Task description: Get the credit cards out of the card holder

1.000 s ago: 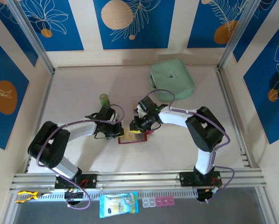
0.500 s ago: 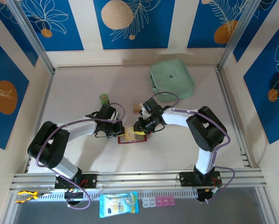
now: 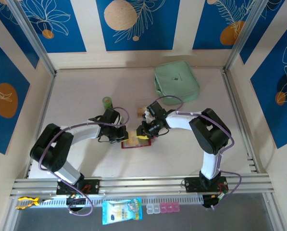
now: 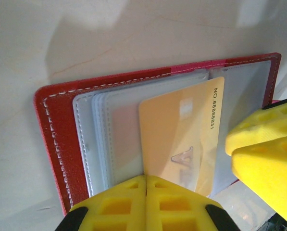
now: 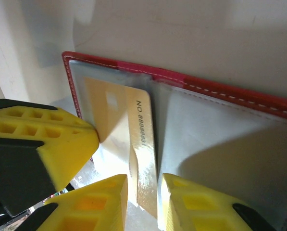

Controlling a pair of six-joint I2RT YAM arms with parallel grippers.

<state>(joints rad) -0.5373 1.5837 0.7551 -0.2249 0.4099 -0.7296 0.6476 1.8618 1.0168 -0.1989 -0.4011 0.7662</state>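
Red card holder (image 3: 132, 143) lay open near the mid of the tabletop (image 3: 85, 159). L claw (image 4: 146, 179) was pressed together, tips on its clear sleeves (image 4: 93, 139). R claw (image 5: 143, 182) was closing on the orange card (image 5: 115, 122), which stuck partway out of a sleeve

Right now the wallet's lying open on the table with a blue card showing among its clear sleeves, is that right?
Not quite. The card is tan-orange, not blue. The left wrist view shows it plainly. The rest holds: the wallet lies open on the table, and the card shows among its clear sleeves.
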